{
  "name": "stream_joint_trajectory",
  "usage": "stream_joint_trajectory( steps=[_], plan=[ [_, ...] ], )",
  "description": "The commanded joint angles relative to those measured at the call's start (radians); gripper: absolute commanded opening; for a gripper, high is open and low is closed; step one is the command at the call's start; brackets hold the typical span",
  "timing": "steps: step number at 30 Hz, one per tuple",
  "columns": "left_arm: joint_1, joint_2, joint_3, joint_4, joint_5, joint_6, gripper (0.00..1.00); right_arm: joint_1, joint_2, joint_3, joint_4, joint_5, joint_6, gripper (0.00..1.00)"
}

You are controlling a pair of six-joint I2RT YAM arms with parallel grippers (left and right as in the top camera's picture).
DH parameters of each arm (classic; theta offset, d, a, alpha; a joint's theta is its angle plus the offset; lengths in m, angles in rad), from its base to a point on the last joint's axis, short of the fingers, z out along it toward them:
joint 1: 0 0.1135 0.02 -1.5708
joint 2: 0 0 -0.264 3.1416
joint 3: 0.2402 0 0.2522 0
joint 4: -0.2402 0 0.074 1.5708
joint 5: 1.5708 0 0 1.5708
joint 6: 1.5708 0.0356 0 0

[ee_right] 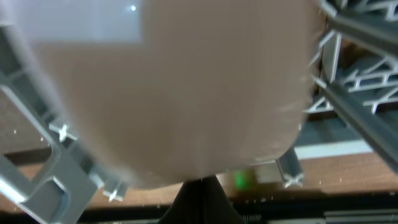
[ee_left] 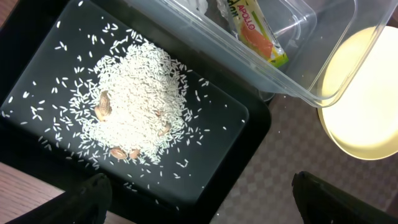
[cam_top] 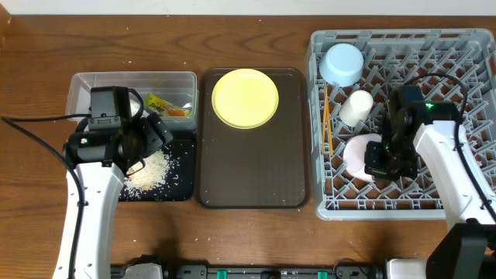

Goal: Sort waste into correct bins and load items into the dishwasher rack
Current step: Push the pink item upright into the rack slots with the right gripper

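My left fingers [ee_left: 93, 199] spread wide, holding nothing, above loose whitish rice scraps [ee_left: 134, 112]; my right fingers [ee_right: 202, 200] sit shut against the pale pink-white round bowl [ee_right: 186, 93].

On the desk, left to right: tub [cam_top: 81, 97] at the back with shallow tray [cam_top: 184, 155] right up against its front, then serving tray [cam_top: 252, 170] just beside both, then rack [cam_top: 465, 46] at far right.

In the tub, toward its right end: wrapper [cam_top: 172, 106].

On the shallow tray: rice scraps [ee_left: 134, 106] in a heap, loose grains scattered around.

On the serving tray, at the back end: plate [cam_top: 245, 98].

In the rack, down the left side: rear bowl [cam_top: 342, 63] in the back-left corner, cup [cam_top: 357, 108] in front of it, front bowl [cam_top: 358, 155] nearer still. Left of the cup, lying front to back near the rack's left wall: chopsticks [cam_top: 328, 116].
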Motion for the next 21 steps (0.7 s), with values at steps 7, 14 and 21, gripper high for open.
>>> stream_joint_trajectory(
  steps=[7, 14, 21],
  plan=[
    [0.004, 0.002, 0.014, -0.003, -0.005, 0.005, 0.96, 0.007, -0.012, 0.003, 0.071, 0.047, 0.016, 0.02],
    [0.004, 0.002, 0.014, -0.003, -0.005, 0.005, 0.96, 0.007, -0.012, 0.042, 0.07, 0.117, 0.016, 0.03],
    [0.004, 0.002, 0.014, -0.003, -0.005, 0.005, 0.96, 0.008, -0.012, 0.244, -0.103, 0.043, -0.021, 0.1]
  ],
)
